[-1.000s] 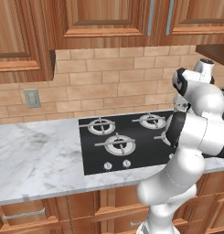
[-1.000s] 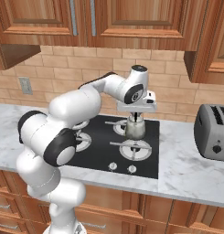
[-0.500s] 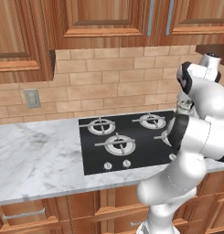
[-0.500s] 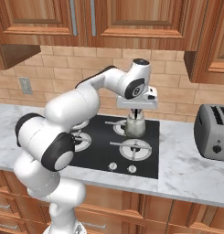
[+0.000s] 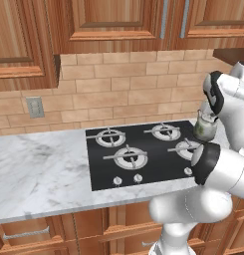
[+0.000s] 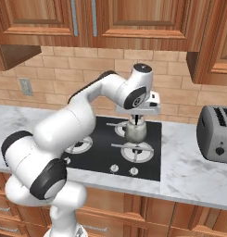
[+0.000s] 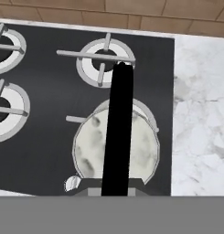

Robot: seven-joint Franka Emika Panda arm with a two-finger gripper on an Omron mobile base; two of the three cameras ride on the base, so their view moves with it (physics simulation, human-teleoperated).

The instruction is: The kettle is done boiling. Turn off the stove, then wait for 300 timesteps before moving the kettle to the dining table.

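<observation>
Your claw [image 6: 135, 121] is clenched on the thin black arched handle of the small grey-green metallic kettle [image 6: 135, 132] — the kettle hangs lifted just above the near right burner of the flat black glass stove [image 6: 98, 150]. To the right on the marble surface [image 6: 189, 173] — well apart — stands a grey toaster [image 6: 216, 134].

glossy white arm [image 6: 78, 120], rounded bulky links, dark grey-black bands at joints, white rounded base column, flat white-grey claw [image 6: 135, 121] mount plate
</observation>
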